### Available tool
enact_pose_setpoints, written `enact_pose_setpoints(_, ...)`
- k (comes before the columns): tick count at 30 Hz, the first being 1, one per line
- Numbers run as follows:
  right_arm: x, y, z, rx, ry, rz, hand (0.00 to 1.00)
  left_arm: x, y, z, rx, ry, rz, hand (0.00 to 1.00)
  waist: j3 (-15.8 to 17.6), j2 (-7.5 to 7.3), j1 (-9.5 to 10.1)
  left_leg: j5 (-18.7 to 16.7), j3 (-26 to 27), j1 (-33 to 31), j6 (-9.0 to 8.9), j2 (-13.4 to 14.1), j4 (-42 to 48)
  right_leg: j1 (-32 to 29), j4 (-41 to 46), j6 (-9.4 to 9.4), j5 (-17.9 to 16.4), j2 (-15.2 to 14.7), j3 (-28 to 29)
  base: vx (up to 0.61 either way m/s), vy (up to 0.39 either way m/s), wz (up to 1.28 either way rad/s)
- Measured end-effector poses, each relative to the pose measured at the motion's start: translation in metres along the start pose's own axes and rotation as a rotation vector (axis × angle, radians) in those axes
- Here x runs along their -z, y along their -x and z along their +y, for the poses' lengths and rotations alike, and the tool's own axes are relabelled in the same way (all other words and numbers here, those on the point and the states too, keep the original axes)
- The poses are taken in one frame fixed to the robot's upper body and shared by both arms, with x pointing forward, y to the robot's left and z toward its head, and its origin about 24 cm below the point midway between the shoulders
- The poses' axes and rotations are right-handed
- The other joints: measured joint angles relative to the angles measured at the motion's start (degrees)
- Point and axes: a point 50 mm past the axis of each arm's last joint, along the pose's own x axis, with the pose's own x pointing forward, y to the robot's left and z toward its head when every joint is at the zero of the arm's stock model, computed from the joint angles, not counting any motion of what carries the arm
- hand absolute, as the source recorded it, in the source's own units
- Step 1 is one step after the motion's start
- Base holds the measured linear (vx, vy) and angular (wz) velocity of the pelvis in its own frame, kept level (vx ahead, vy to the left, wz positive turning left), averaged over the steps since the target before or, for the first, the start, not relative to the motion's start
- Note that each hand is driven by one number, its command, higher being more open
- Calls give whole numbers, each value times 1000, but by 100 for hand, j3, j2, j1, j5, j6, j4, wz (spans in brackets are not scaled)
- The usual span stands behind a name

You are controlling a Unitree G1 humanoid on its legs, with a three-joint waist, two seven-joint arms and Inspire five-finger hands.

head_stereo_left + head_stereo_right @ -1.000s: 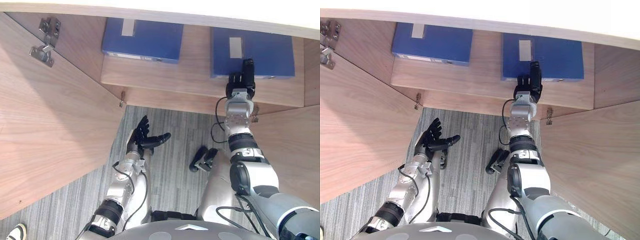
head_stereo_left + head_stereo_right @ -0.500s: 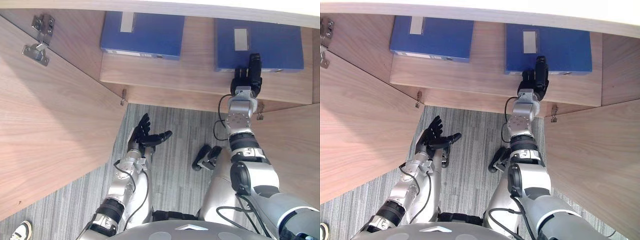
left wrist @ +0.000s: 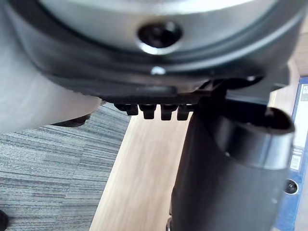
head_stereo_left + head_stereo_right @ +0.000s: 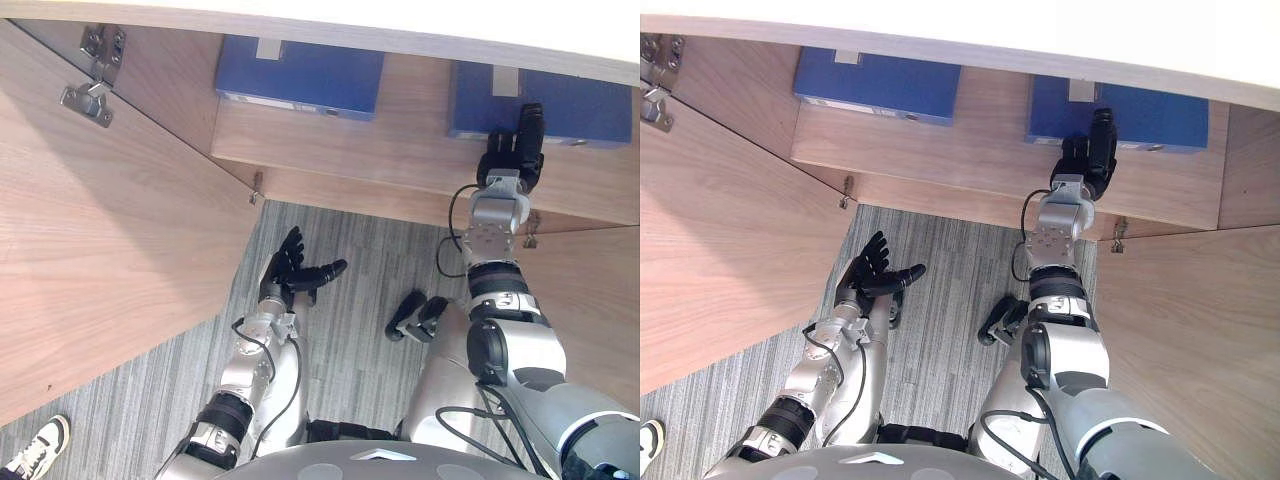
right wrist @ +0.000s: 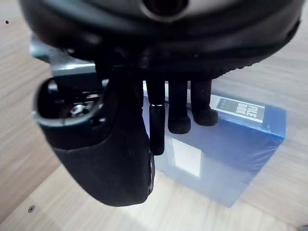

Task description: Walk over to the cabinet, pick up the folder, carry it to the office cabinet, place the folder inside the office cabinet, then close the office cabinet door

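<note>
Folder (image 4: 585, 100) flat on shelf (image 4: 400, 150) near its front edge; right hand (image 4: 512, 160) at that edge, fingers straight toward it, thumb apart, nothing clamped. Risk: shallow grip, folder slides off shelf. Left hand (image 4: 290, 275) spread, out in front of shelf

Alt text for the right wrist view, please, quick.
The right hand reaches with straight fingers over a blue folder lying flat on a wooden shelf. A pale label sits on the folder's top; whether the fingers touch it is unclear.

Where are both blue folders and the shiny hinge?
Left blue folder (image 4: 305, 72), left eye view, top face.
Right blue folder (image 4: 590, 100), left eye view, top face.
Silver metal hinge (image 4: 88, 98), left eye view, plate.
</note>
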Motion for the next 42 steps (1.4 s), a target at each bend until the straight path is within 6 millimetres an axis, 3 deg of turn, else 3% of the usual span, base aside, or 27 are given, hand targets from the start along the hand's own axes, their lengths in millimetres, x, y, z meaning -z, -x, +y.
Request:
enact_pose_setpoints(10, 3, -3, 5, -15, -6, 11, 0, 2, 0, -1, 1, 3, 10, 100, -12, 55, 63, 85, -16, 95, -48, -1, -175, 74, -100, -31, 22, 26, -52, 0, 0, 0)
enact_pose_setpoints(17, 17, -3, 7, -1, 9, 83, 0, 8, 3, -1, 8, -2, 32, 100, -34, 93, 118, 279, 32, 304, -32, 75, -561, 315, -590, -71, 289, 220, -149, -5, 5, -3)
enact_pose_setpoints(28, 39, 1, 21, -53, 83, 189, 0, 8, 3, -2, 19, -7, 31, 100, -35, 95, 136, 425, 56, 305, -22, 96, -700, 313, -727, -115, 417, 284, -169, 0, 0, 0)
enact_pose_setpoints(42, 43, 1, 37, -99, 95, 210, 0, 8, 3, -2, 31, -24, 31, 100, -35, 95, 135, 511, 65, 304, -25, 97, -783, 299, -784, -149, 484, 295, -179, 0, 0, 0)
